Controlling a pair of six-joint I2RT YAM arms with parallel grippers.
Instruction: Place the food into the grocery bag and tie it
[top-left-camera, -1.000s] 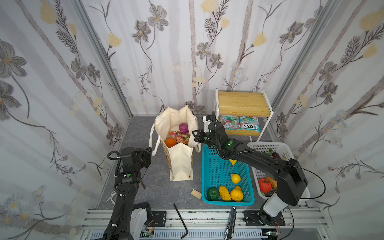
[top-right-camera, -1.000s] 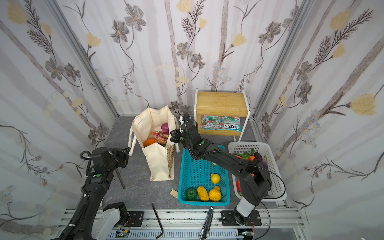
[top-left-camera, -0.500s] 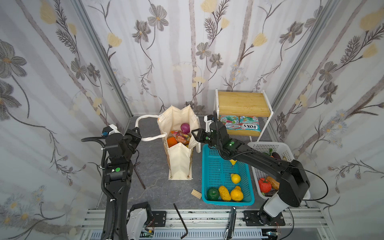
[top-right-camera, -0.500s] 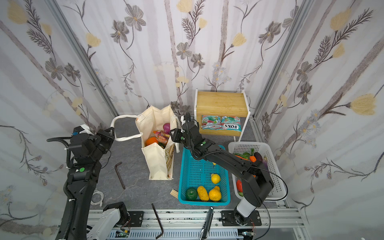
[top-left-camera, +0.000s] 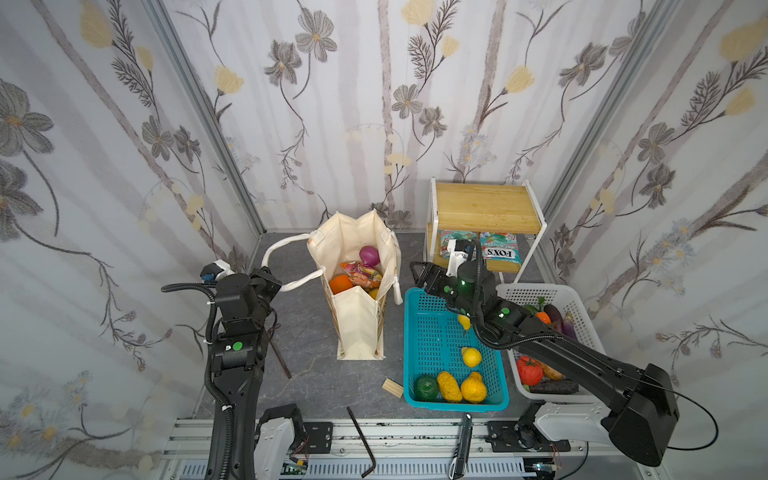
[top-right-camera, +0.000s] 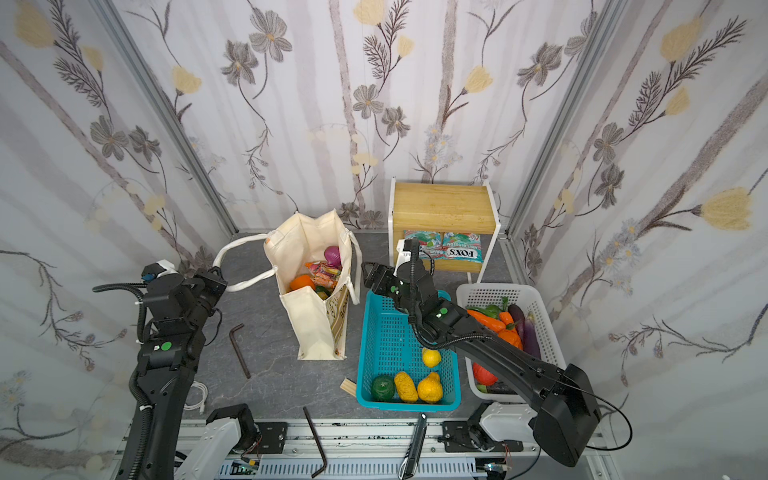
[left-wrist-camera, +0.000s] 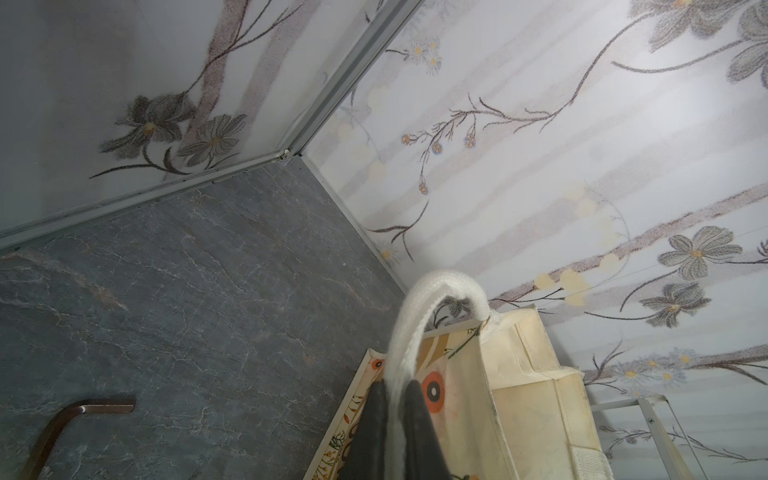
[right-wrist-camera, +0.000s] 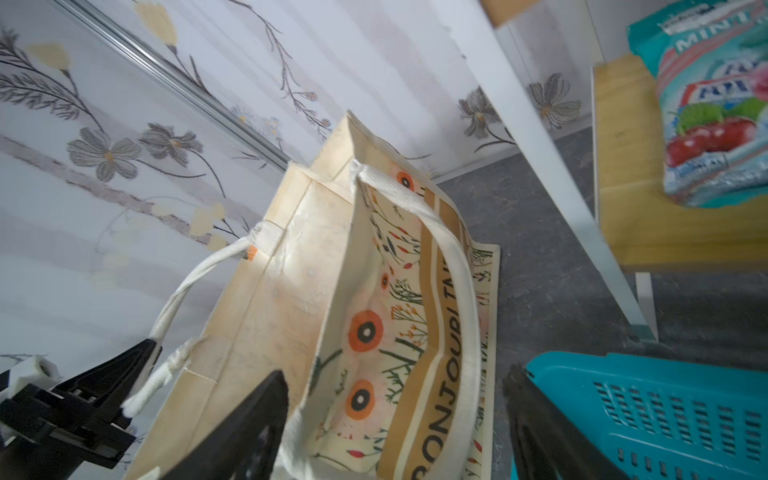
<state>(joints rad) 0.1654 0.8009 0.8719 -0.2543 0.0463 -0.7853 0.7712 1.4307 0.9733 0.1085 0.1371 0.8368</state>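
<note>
The grocery bag stands open on the grey floor in both top views. Inside it lie a purple onion, an orange snack packet and an orange. My left gripper is shut on the bag's left white rope handle, held out to the left of the bag. My right gripper stands open by the bag's right side. The right handle hangs loose just beyond its fingers. A lemon lies in the teal basket.
The teal basket also holds a dark green fruit and two yellow items. A white basket of vegetables stands at the right. A wooden shelf with FOX'S packets is behind. Hex keys and a wood block lie on the floor.
My left gripper has risen and drawn the left handle out to the left. My right gripper has opened and let go of the right handle.
</note>
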